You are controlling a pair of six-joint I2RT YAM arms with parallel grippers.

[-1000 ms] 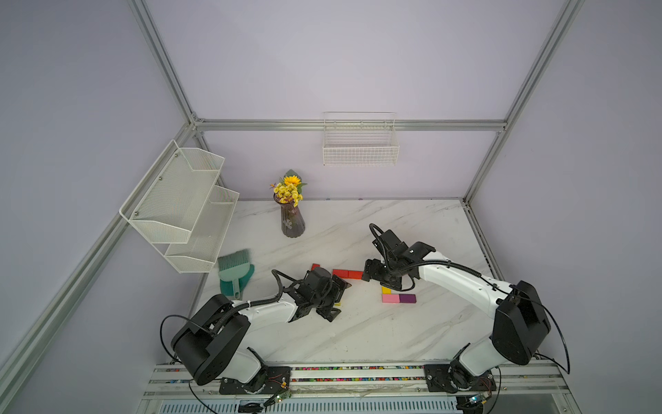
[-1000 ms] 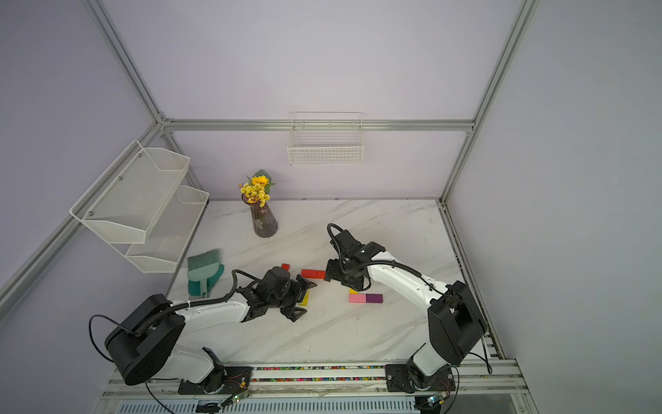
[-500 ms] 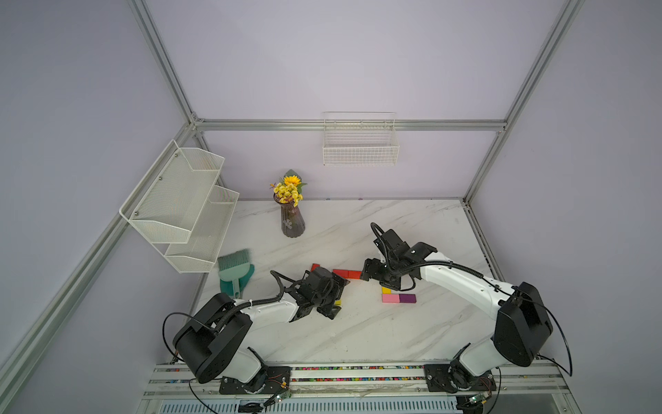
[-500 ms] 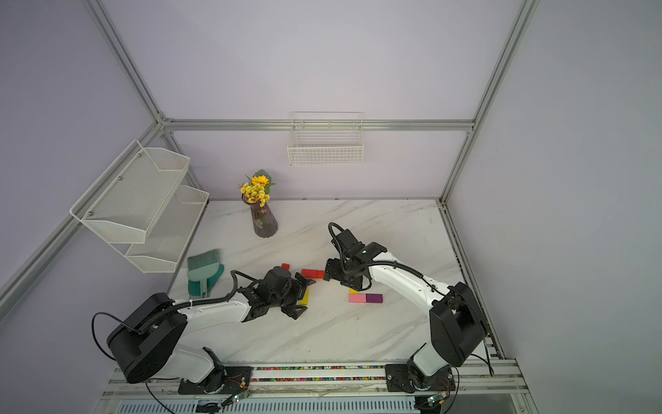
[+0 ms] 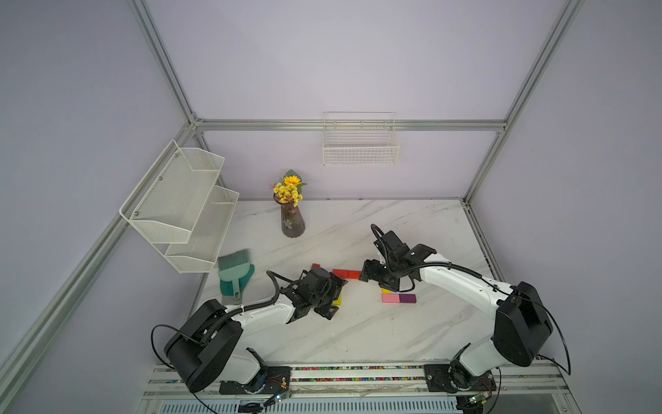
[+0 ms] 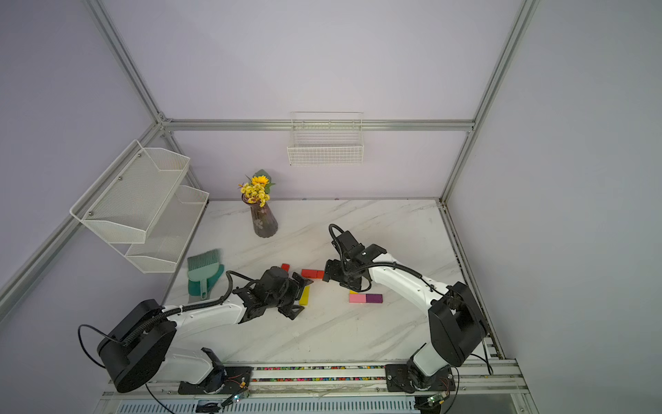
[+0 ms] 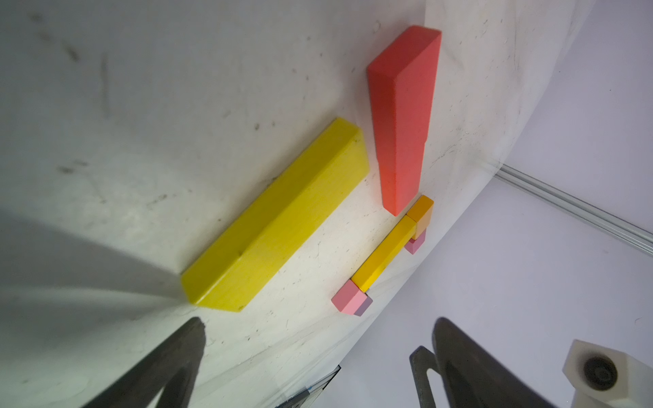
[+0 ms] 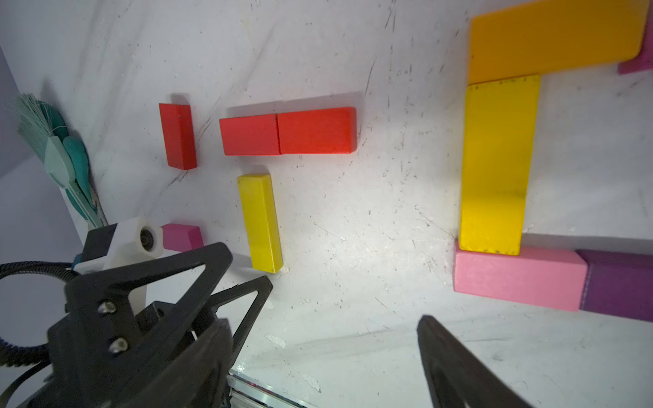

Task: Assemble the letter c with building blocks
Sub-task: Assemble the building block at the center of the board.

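**Left gripper** [image 7: 318, 356]. We found its fingers spread wide and empty, held low over the marble tabletop [image 7: 106, 106]. Just ahead of the fingertips, clear of both, lay the long yellow block [image 7: 275, 219], flat on the table. Beyond it were two red blocks [image 8: 316, 130] set end to end and touching. A short red block [image 8: 177, 136] lay apart from them at a right angle. A lone magenta block [image 8: 182, 236] sat close by this gripper, partly hidden behind it in the right wrist view.

**Right gripper** [image 8: 325, 353]. Its fingers likewise stood apart with nothing between them. It hung over bare table between the loose blocks and the partly built letter.

**Letter.** We saw an orange block [image 8: 554, 39] meeting one end of a second yellow block [image 8: 494, 169] at a right angle. The other end of that yellow block rested against a light pink block [image 8: 517, 279], which butted against a purple block [image 8: 618, 289]. Another magenta block [image 8: 636, 60] lay just beside the orange one.

**Surroundings.** In a top view, a teal brush and dustpan [image 5: 234, 276] lay near the table's edge on the left arm's side. A vase of yellow flowers [image 5: 292, 215] stood toward the back wall.
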